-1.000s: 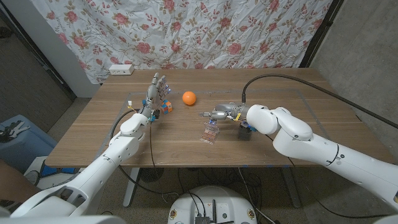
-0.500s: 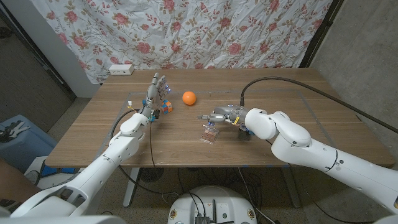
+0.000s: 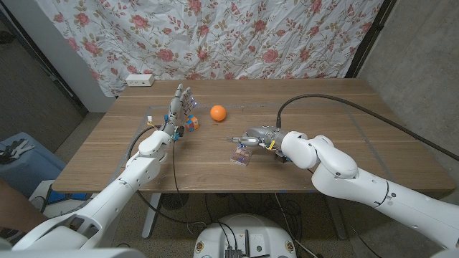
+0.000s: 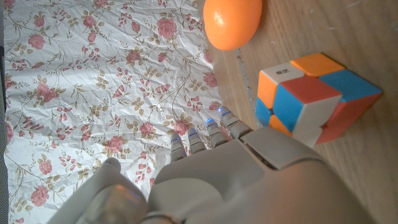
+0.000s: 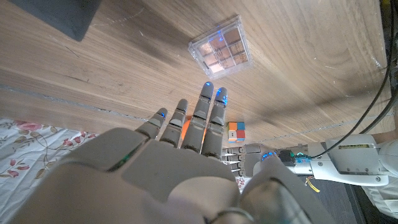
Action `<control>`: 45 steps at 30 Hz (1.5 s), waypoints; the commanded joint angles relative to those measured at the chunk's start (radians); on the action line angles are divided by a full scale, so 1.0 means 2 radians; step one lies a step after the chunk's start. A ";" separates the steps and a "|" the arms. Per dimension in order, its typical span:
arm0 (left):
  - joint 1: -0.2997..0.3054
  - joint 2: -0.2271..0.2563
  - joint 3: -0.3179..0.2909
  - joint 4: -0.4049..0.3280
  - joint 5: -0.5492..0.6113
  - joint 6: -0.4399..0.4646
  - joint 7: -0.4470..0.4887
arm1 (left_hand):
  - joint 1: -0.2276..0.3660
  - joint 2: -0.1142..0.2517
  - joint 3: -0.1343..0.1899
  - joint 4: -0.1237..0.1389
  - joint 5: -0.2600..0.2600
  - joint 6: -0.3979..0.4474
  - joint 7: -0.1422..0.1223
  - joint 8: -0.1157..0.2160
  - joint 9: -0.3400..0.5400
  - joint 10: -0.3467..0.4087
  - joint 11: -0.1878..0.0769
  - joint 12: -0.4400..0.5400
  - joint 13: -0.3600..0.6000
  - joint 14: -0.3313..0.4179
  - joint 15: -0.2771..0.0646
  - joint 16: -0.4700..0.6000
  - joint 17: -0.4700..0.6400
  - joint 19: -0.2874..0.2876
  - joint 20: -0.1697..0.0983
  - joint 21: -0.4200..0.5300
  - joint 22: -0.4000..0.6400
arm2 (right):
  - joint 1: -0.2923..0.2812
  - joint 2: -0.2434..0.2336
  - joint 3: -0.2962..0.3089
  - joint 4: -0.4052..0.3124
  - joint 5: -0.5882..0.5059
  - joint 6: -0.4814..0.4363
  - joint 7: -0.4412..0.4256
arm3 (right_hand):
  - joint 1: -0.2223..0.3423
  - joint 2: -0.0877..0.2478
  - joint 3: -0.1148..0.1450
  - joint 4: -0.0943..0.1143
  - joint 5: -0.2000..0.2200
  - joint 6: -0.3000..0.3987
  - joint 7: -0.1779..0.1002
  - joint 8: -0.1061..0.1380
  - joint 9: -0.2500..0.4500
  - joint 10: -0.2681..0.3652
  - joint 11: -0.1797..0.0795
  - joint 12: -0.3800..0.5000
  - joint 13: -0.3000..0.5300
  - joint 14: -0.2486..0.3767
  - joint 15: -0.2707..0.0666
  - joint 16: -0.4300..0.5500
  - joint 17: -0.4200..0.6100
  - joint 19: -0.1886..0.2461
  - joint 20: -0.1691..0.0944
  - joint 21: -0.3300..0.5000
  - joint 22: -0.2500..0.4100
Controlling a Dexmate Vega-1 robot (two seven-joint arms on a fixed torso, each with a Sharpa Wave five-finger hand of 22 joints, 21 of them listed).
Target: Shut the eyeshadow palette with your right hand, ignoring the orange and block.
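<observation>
Our right hand (image 3: 247,135), fingers spread and empty, hovers near the eyeshadow palette (image 3: 242,155); a glancing push could skid it across the table (image 3: 344,129).

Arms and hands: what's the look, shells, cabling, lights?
Glossy white rounded arm shells. A thick black cable loops off the right arm. Both the right hand and left hand are light grey, jointed, with blue lights at the fingertips.

arms: white rounded shells | right hand (image 3: 252,136): grey, blue-lit fingertips | cables: black
</observation>
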 commanded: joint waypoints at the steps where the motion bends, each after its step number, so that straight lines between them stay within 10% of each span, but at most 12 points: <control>1: 0.000 0.000 0.000 0.000 0.000 0.000 0.000 | 0.003 0.004 0.004 0.000 0.002 -0.001 -0.004 0.003 0.002 0.000 -0.004 0.003 0.002 0.002 -0.011 0.003 0.003 0.004 0.001 0.002 0.002 | -0.039 0.000 0.008 0.000 -0.019 0.012 -0.049 | -0.008 0.015 0.004 0.003 -0.001 -0.010 0.001 -0.008 0.001 -0.014 -0.002 -0.006 -0.002 -0.005 0.000 -0.002 0.001 0.006 0.001 0.002 0.002; 30: 0.000 0.000 0.000 0.000 0.000 0.000 0.000 | 0.003 0.004 0.004 0.000 0.002 -0.001 -0.004 0.003 0.002 0.000 -0.005 0.002 0.002 0.002 -0.012 0.003 0.003 0.004 0.001 0.002 0.002 | -0.140 0.001 0.033 0.017 -0.068 0.061 -0.177 | 0.002 0.015 0.020 -0.007 -0.006 -0.088 -0.017 -0.046 -0.005 -0.118 -0.016 -0.023 -0.029 -0.041 -0.003 -0.022 -0.007 0.011 -0.012 0.000 0.001; 45: 0.000 0.000 0.000 0.000 0.000 0.000 0.000 | 0.003 0.004 0.004 0.000 0.002 -0.001 -0.004 0.003 0.002 0.000 -0.004 0.003 0.002 0.002 -0.011 0.003 0.003 0.004 0.001 0.002 0.002 | -0.162 0.010 0.028 0.055 -0.110 0.093 -0.217 | -0.017 0.010 0.018 0.003 -0.012 -0.156 -0.034 -0.052 -0.007 -0.175 -0.025 -0.021 -0.045 -0.079 0.003 -0.037 -0.005 -0.012 0.009 -0.003 0.002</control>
